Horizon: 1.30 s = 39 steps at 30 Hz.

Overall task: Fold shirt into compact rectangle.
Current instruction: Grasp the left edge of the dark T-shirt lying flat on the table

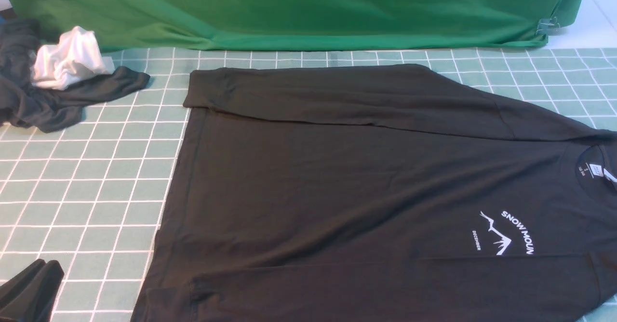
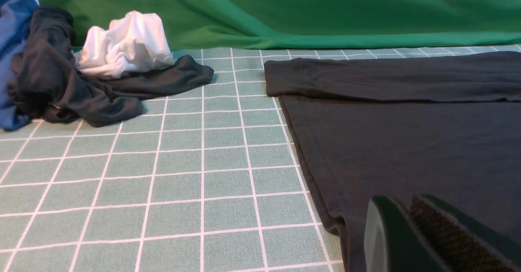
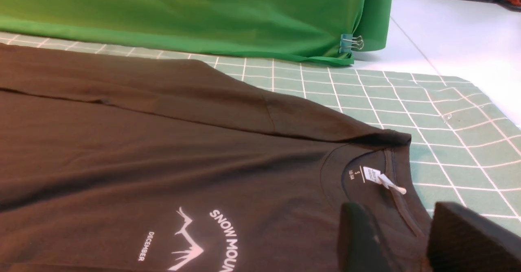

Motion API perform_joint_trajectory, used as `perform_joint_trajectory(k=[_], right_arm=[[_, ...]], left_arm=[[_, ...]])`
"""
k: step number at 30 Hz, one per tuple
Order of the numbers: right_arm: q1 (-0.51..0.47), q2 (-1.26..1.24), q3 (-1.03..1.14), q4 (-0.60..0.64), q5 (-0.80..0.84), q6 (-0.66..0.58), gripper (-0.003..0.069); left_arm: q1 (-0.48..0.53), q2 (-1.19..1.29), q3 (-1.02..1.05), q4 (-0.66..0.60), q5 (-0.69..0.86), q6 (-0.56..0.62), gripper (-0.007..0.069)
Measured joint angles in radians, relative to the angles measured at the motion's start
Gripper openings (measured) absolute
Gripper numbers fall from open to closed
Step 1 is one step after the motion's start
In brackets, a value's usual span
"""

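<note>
The shirt [image 1: 337, 182] lies flat on the mat [image 1: 96, 192], sleeves [image 1: 337, 95] folded in, with the left gripper [image 2: 399, 207] clenched on nothing by the hem [image 2: 321, 190] and the right gripper [image 3: 397, 213] parted above the collar [image 3: 338, 170], so the next move is probably to pinch both ends for the body fold.

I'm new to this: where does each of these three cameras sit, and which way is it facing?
Front view: between the arms, looking forward across the shirt to the green backdrop; the left claw shows at the bottom left.
Left wrist view: low by the shirt's hem, facing the bunched grey garment; the shut left claw shows.
Right wrist view: above the collar, facing the logo; the open right claw shows.
Shared: front and right wrist views both show the logo.
</note>
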Motion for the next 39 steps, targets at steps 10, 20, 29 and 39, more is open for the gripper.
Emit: perform_joint_trajectory(k=[10, 20, 29, 39], right_arm=[[0.000, 0.000, 0.000, 0.000, 0.000, 0.000, 0.0244], [0.000, 0.000, 0.000, 0.000, 0.000, 0.000, 0.0244], [0.000, 0.000, 0.000, 0.000, 0.000, 0.000, 0.0244], [0.000, 0.000, 0.000, 0.000, -0.001, 0.000, 0.0244]], left_arm=[[0.000, 0.000, 0.000, 0.000, 0.000, 0.000, 0.0035], [0.000, 0.000, 0.000, 0.000, 0.000, 0.000, 0.0035], [0.000, 0.000, 0.000, 0.000, 0.000, 0.000, 0.0035], [0.000, 0.000, 0.000, 0.029, -0.012, 0.015, 0.0035]])
